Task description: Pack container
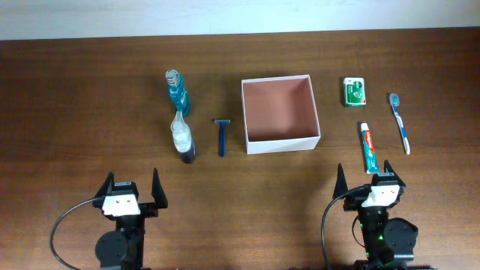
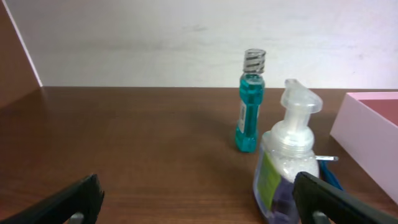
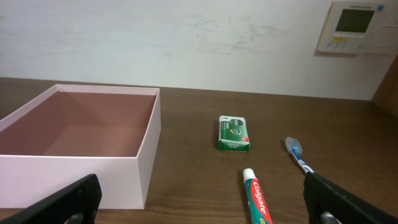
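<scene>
Left claw (image 1: 133,177), right claw (image 1: 364,171), both agape, empty; square white-walled container (image 1: 283,143), pinkish-brown inside.

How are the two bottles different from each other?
The blue-green bottle is slim with a striped cap; the pump bottle is fatter with a clear pump top. The blue-green bottle's liquid is teal; the pump bottle looks clear with a dark bottom. Both stand upright, left of the container.

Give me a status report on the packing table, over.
Left tool open, empty. Right tool open, empty. Box upright, nothing inside. Nothing blocking it; razor and green packet lie beside it, not touching.
</scene>
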{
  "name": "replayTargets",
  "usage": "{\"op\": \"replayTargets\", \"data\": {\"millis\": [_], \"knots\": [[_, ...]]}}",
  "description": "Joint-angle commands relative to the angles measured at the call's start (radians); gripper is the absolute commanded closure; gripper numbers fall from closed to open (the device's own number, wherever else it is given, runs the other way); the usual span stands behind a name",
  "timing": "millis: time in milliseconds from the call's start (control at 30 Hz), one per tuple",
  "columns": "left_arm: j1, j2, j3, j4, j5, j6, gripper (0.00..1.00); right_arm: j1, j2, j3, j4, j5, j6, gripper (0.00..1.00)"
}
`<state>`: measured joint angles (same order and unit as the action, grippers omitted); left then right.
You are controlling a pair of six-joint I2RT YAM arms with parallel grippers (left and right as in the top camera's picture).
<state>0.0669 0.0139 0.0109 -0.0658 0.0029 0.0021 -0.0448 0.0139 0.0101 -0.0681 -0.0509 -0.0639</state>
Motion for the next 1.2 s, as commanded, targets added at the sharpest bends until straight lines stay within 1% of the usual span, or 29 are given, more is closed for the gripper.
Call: {"op": "replayTargets", "data": {"millis": [0,200,400,533,600,667,767,867,933,1067,1133,1167], "knots": [[0.005,-0.009,-0.002,0.038,0.036,-0.011,0.01,0.005,-0.011,-0.005,-0.005,-0.009,-0.003,0.01],[0.006,-0.009,0.010,0.183,0.013,-0.010,0.01,0.005,-0.011,-0.005,-0.005,-0.009,-0.003,0.01],[0.006,0.029,0.115,0.186,-0.026,-0.009,0.01,0.005,-0.011,-0.005,-0.005,-0.009,-0.003,0.01],[0.006,0.113,0.224,0.190,-0.025,0.000,0.01,0.005,-0.011,-0.005,-0.005,-0.009,-0.003,0.01],[0.006,0.187,0.307,0.195,-0.021,0.003,0.01,0.005,-0.011,-0.005,-0.005,-0.009,-0.003,0.01],[0.006,0.270,0.409,0.193,0.069,0.005,0.01,0.005,-0.011,-0.005,-0.005,-0.009,-0.003,0.01],[0.006,0.405,0.557,0.174,0.367,0.016,0.01,0.005,-0.011,-0.005,-0.005,-0.009,-0.003,0.01],[0.006,0.502,0.605,0.186,0.539,0.016,0.01,0.005,-0.011,-0.005,-0.005,-0.009,-0.003,0.01],[0.006,0.558,0.616,0.222,0.584,0.017,0.00,0.005,-0.011,-0.005,-0.005,-0.009,-0.003,0.01],[0.006,0.646,0.685,0.221,0.584,0.018,0.01,0.005,-0.011,-0.005,-0.005,-0.009,-0.003,0.01],[0.006,0.713,0.777,0.126,0.576,0.018,0.01,0.005,-0.011,-0.005,-0.005,-0.009,-0.003,0.01],[0.006,0.756,0.846,0.024,0.560,0.021,0.01,0.005,-0.011,-0.005,-0.005,-0.009,-0.003,0.01]]}}
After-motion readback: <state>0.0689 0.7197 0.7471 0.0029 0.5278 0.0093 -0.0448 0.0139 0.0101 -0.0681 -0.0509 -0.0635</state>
